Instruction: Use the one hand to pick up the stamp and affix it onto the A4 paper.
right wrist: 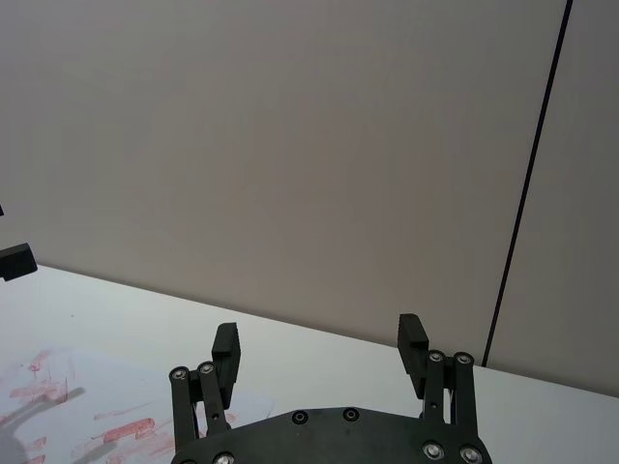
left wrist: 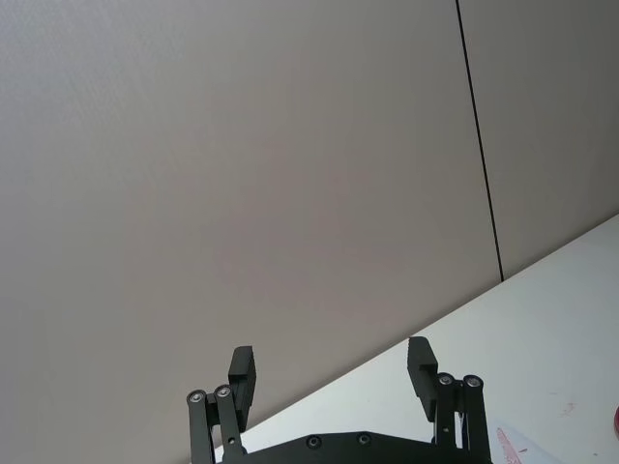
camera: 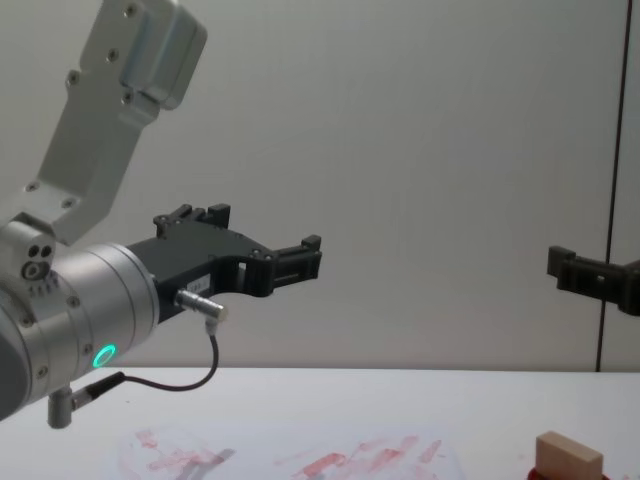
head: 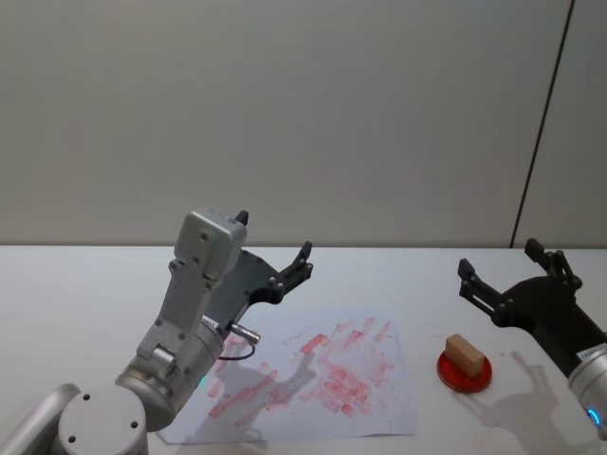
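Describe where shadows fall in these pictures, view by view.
Head view: the left tool casts a soft shadow on the A4 paper; the right tool casts one on the table right of the stamp. Right wrist view: a grey shadow on the paper. Chest view: even light, no glare.

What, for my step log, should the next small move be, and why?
Probably lower the right tool toward the stamp: that tool is open, empty and raised, and the stamp sits untouched right of the paper, nearest it. The left tool, open too, is raised farther off.
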